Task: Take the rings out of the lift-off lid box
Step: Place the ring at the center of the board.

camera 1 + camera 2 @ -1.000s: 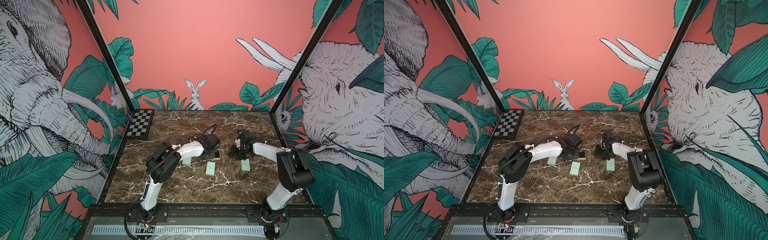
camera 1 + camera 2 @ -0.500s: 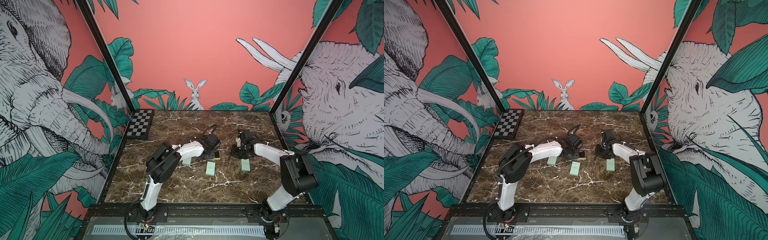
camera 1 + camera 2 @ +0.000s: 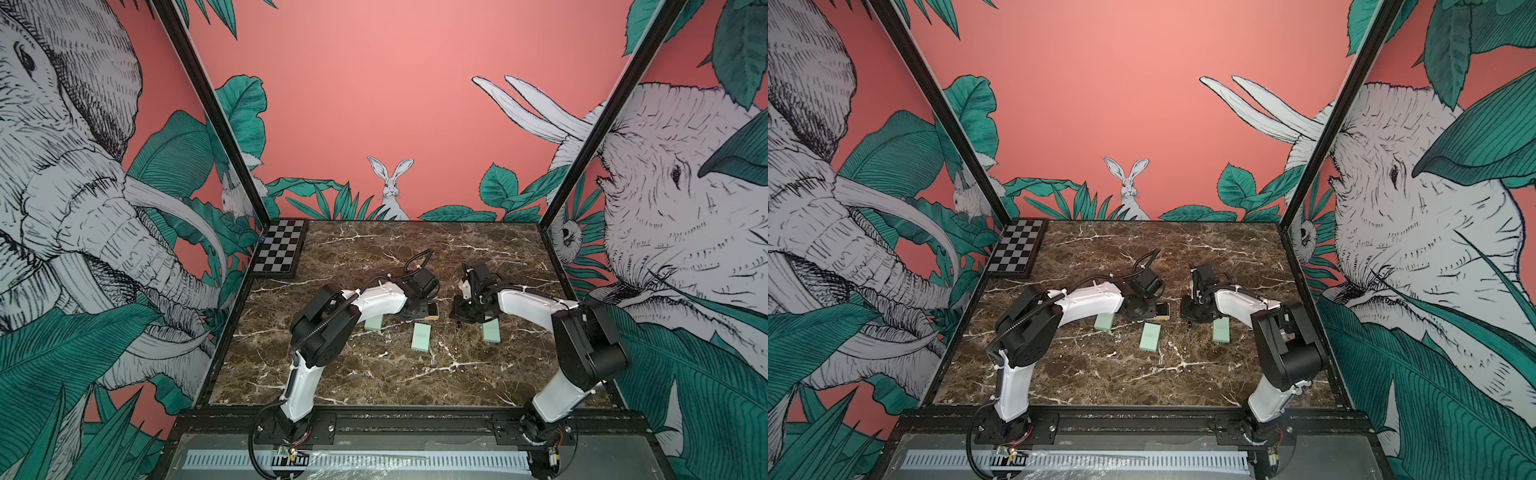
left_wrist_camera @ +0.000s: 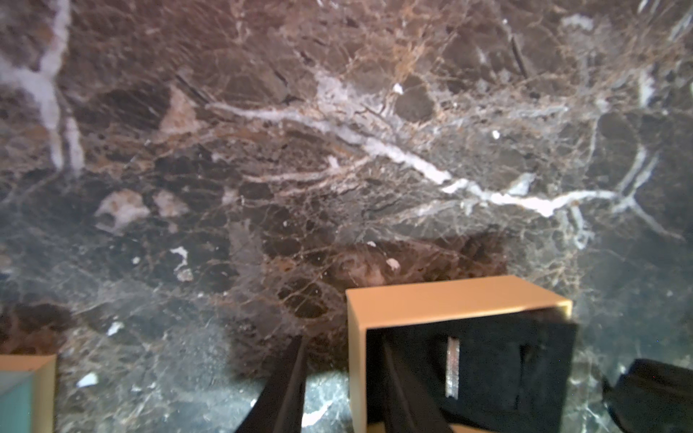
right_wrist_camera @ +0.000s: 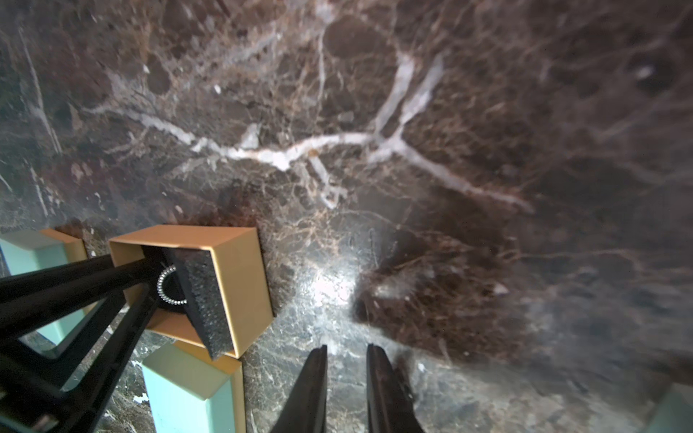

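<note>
There's the box [image 4: 450,296], open on the table [image 5: 412,112], tan walls, with black foam [image 5: 204,300] inside sitting cocked, one end riding up past the rim. The left gripper [image 4: 339,360] is at one side of it, one finger [image 4: 285,386] outside the wall and its mate down inside, jaws part open astride that wall. That arm looks set to be the anchor and, I'd say, not free to pick. And there's the ring [image 5: 168,286], a beaded silver loop standing on edge in a slot of the foam, half buried with only its upper arc showing. It's the only one I can make out, and I can't tell whether others lie elsewhere. Now the right gripper [image 5: 347,352]: low over bare table, tips pointing down, jaws a narrow gap apart with nothing between them. In a top view that gripper [image 3: 458,321] sits between the box and a mint box [image 3: 491,332] off to its right. So it all turns on this: the ring lies to the right gripper's left, over the box's wall and close beside the left arm's inner finger. The left gripper is nearer but busy; the right is the free one. My guess is it must come across and down over the foam, jaws turned to close across the thin band rather than along it, and room there looks tight.
</note>
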Robot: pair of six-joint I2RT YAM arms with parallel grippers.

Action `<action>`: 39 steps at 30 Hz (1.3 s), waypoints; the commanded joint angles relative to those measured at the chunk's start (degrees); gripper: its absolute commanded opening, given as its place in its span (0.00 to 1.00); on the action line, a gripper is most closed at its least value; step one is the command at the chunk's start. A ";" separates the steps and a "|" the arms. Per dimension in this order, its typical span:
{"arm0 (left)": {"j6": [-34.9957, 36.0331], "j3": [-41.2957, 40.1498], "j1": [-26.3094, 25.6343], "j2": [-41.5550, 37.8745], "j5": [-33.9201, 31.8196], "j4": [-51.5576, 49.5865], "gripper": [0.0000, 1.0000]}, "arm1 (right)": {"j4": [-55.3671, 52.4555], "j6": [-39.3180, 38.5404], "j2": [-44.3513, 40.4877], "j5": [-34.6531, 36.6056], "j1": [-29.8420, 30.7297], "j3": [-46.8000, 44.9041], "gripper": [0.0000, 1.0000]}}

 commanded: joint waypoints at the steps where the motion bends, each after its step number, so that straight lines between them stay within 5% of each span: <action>1: -1.19 -1.38 -0.25 -2.86 -1.28 -1.38 0.35 | 0.81 0.12 0.78 -0.20 1.28 -1.00 0.22; 16: -0.83 -2.44 -0.25 -3.22 -1.90 -0.11 0.35 | -8.78 -3.79 -19.18 14.31 2.48 -9.63 0.24; 39: -0.71 -3.14 -0.25 -3.99 -1.45 0.30 0.35 | -13.09 -3.59 -14.19 18.01 0.24 -9.31 0.21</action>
